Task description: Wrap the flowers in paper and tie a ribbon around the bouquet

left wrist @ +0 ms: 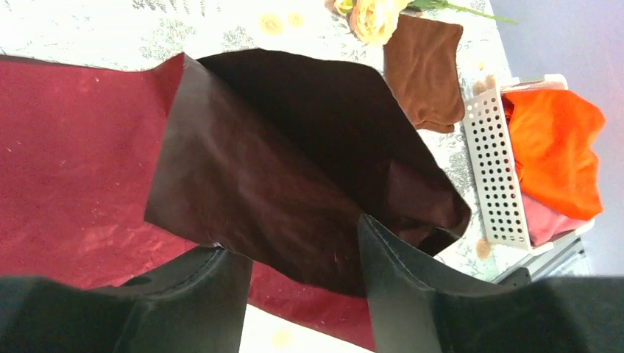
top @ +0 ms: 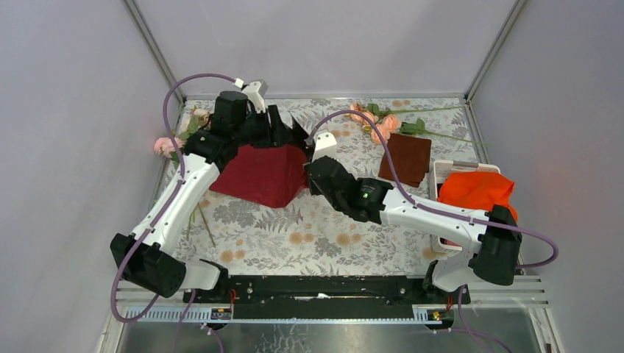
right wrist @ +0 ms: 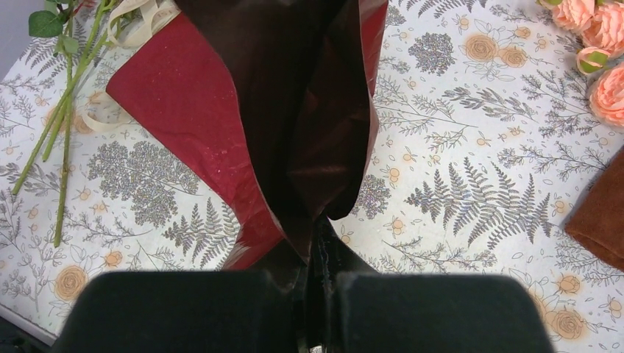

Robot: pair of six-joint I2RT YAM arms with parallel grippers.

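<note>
The paper (top: pixel 261 175) lies humped on the table, crimson side out, with a dark maroon flap (left wrist: pixel 294 162) folded up. My right gripper (right wrist: pixel 318 243) is shut on the paper's right corner (right wrist: pixel 309 147) and holds it raised, as the top view (top: pixel 309 170) also shows. My left gripper (left wrist: pixel 305 257) hangs over the paper's back edge, jaws apart, with the maroon flap's edge between its fingers (left wrist: pixel 397 279). Pink flowers lie at the left (top: pixel 168 143) and at the back right (top: pixel 375 123). Cream ribbon (right wrist: pixel 140 15) loops beside the green stems (right wrist: pixel 59 110).
A small brown folded cloth (top: pixel 405 158) lies right of the paper. A white perforated basket (left wrist: pixel 489 169) at the right edge holds an orange-red cloth (top: pixel 474 190). Grey walls close in the floral-print table (top: pixel 294 235) on three sides.
</note>
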